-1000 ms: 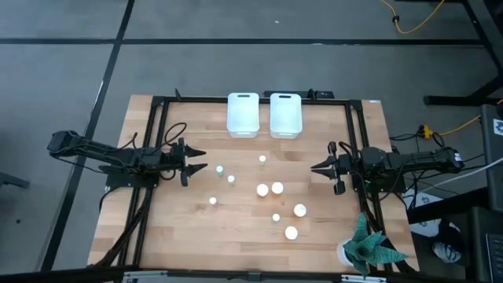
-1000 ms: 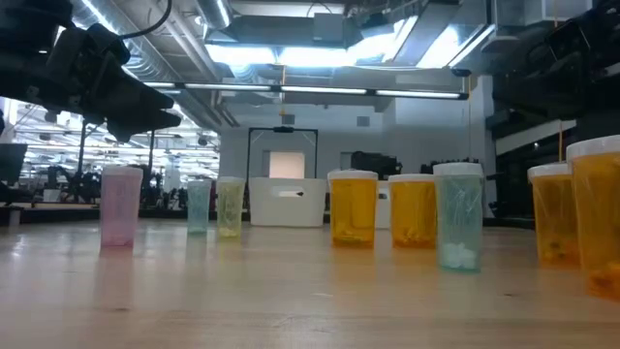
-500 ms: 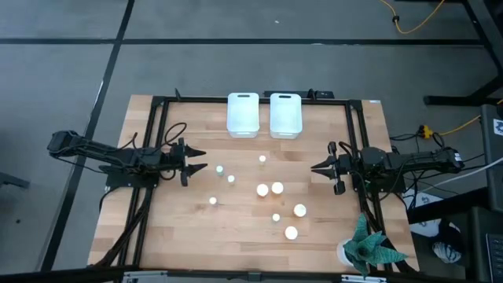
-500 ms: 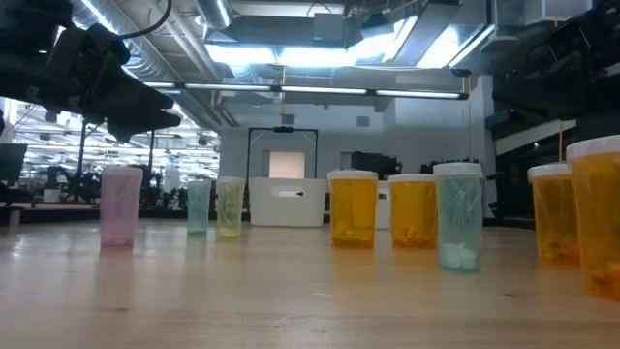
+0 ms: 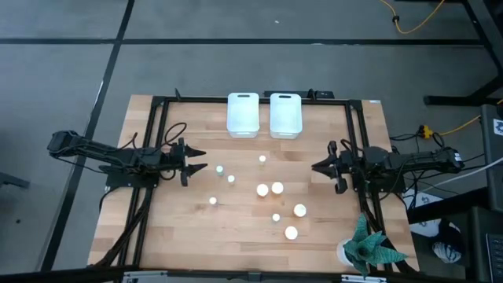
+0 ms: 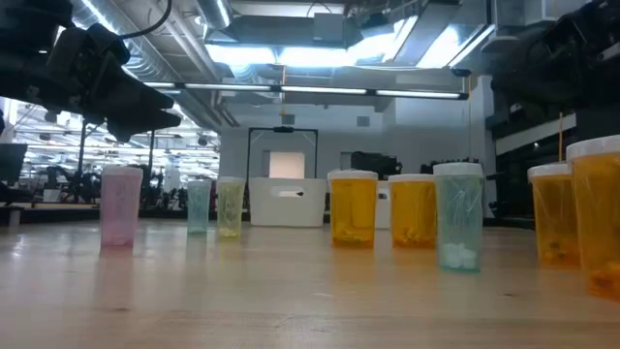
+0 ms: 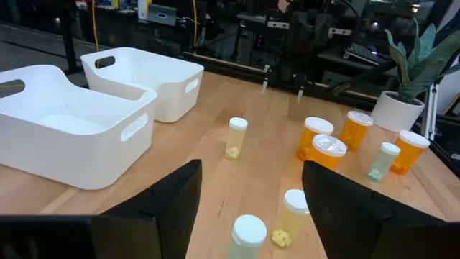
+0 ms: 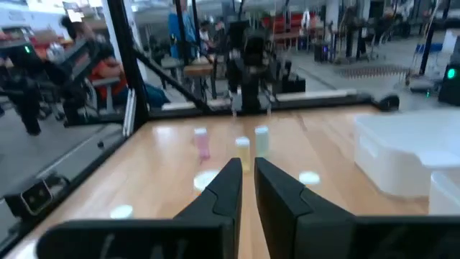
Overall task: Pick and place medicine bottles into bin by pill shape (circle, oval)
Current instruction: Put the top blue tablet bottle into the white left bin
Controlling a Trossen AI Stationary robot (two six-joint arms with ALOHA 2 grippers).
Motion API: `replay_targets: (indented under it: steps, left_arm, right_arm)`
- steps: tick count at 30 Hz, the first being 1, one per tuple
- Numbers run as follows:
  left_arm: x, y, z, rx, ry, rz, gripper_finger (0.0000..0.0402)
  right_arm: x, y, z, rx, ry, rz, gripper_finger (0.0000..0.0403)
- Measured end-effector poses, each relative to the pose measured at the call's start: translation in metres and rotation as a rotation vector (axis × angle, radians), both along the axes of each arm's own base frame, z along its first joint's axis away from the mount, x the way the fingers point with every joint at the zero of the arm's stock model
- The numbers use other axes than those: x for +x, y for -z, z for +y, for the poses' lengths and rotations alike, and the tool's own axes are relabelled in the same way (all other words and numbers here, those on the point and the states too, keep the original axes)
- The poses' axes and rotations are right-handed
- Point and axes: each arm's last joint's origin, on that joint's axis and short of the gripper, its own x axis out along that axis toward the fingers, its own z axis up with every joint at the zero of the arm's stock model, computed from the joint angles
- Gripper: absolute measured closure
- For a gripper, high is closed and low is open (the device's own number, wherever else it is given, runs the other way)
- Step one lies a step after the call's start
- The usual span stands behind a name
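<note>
The left claw (image 5: pixel 198 167) is hovering spread wide and empty, with the nearest medicine bottles (image 5: pixel 221 170) standing upright just beyond its tips at three o'clock. The right claw (image 5: pixel 317 167) is waiting nearly closed, well apart from the orange bottles (image 5: pixel 269 189) mid-bench (image 5: pixel 236 228).

- A grey floor (image 5: pixel 71 71) surrounds the wooden table (image 5: pixel 236 228), crossed by dark seam lines.
- A yellow cable (image 5: pixel 416 23) loops across the floor at the far right.
- A potted plant (image 5: pixel 369 245) with green leaves stands at the table's near right corner.
- Bright ceiling lights (image 6: pixel 320 53) hang among exposed ducts and beams.
- Beyond the table lies an open workshop hall with racks and benches (image 8: pixel 215 68).
</note>
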Motion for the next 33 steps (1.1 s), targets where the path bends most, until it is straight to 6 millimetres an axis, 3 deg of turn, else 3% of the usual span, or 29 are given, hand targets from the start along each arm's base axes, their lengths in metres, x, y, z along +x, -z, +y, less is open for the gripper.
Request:
replay_targets:
  steps: [22, 26, 33]
  left_arm:
    - [0.0, 0.0, 0.0, 0.0, 0.0, -0.001, 0.0168]
    - [0.0, -0.0001, 0.0, 0.0, 0.0, -0.001, 0.0168]
    - [0.0, -0.0002, 0.0, 0.0, 0.0, -0.001, 0.0168]
  right_arm:
    - [0.0, -0.0017, -0.0004, 0.029, 0.013, -0.014, 0.036]
    - [0.0, -0.0019, 0.0003, 0.098, -0.012, -0.011, 0.0359]
    - [-0.0001, -0.0024, 0.0003, 0.155, -0.014, -0.011, 0.0305]
